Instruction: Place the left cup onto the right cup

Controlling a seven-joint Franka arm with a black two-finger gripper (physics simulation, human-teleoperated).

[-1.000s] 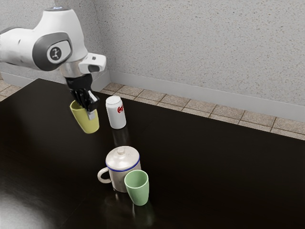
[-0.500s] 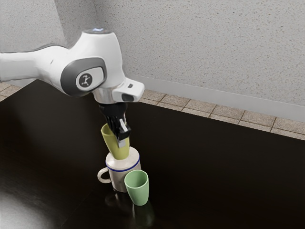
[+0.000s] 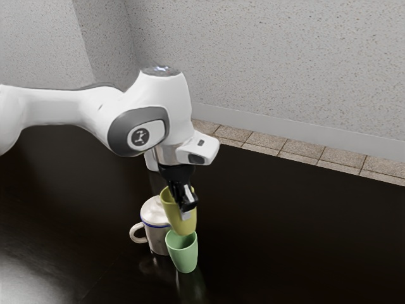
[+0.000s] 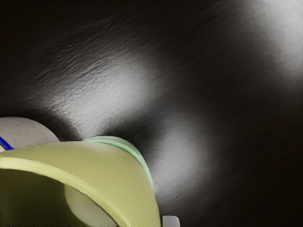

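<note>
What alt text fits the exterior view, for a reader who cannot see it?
A white robot arm's black gripper holds a yellow cup, tilted, by its rim, its base at the mouth of a green cup on a dark table. A white lidded mug stands beside them.

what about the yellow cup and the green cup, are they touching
Cannot tell. In the exterior view the yellow cup, held by the gripper, overlaps the green cup at its rim, hiding any gap.
</note>
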